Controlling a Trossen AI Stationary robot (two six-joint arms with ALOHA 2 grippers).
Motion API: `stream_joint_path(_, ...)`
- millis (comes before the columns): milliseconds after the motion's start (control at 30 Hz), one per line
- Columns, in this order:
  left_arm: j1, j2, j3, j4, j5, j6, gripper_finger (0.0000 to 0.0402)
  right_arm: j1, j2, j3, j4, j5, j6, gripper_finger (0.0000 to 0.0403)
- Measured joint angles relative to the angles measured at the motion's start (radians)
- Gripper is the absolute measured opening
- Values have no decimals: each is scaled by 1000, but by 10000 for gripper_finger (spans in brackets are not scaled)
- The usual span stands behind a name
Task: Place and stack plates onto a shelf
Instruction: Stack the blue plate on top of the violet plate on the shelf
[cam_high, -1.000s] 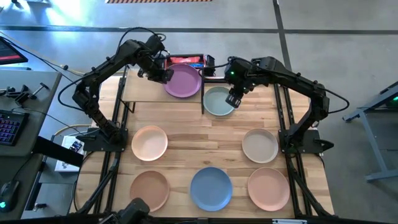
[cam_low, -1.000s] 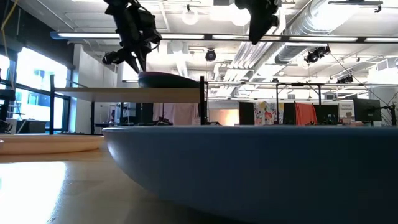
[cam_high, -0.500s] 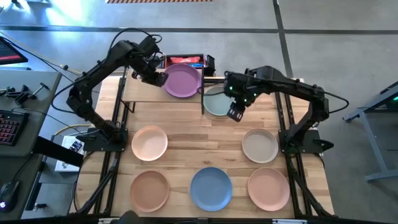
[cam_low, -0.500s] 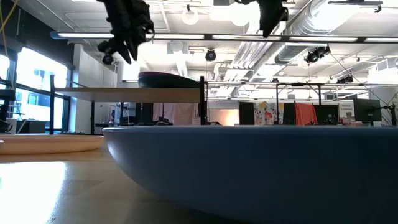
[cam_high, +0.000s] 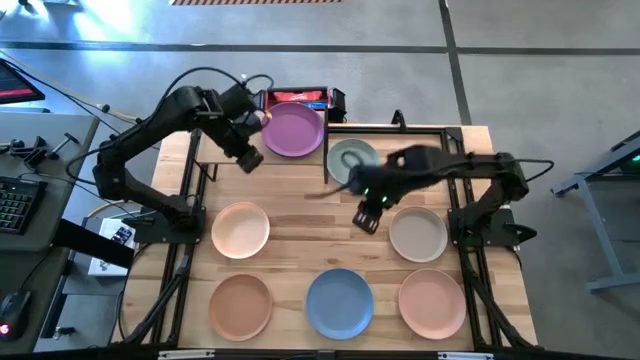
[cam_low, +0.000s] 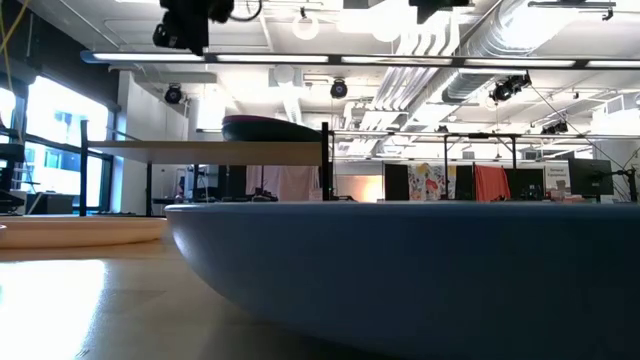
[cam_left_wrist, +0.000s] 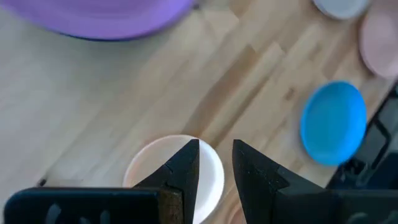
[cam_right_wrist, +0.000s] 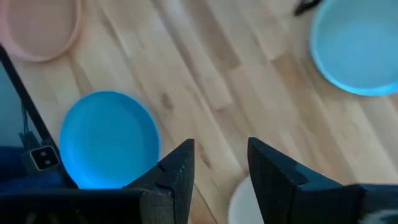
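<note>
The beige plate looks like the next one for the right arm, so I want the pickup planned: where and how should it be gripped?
Grip the beige plate by its rim. It lies flat and shallow on the tabletop, so only the raised edge offers purchase. The open right gripper hovers just beyond its shelf-side left edge; coming down there, one finger inside the rim and one outside, seems likeliest to work.

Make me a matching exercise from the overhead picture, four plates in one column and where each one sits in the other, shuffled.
Things:
1. purple plate
2. pale grey-green plate
3. blue plate
4. peach plate

Places:
A. on the table, middle of the front row
B. on the table, just right of the shelf's post
C. on the raised shelf, at its right end
D. on the table, left side, in front of the shelf

Pairs: 1-C, 2-B, 3-A, 4-D
</note>
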Motion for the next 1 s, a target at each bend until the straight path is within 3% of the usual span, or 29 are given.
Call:
stream_joint_path(267,-200,-19,0,-60,-96,26,85,125,144,0,82,17,14,129)
stream_joint_path(433,-306,-19,-2,-81,-163,-10,85,166,177,0,145,21,109,129)
stream_joint_path(567,-389,-19,-51,-57,-165,-69,85,205,180,0,152,102,194,129)
stream_joint_path(733,-489,-19,-155,48,-165,-206,85,239,177,0,113,175,263,129)
stream_joint_path(1000,-618,-19,-310,336,-159,-484,85,228,169,1,-5,212,238,129)
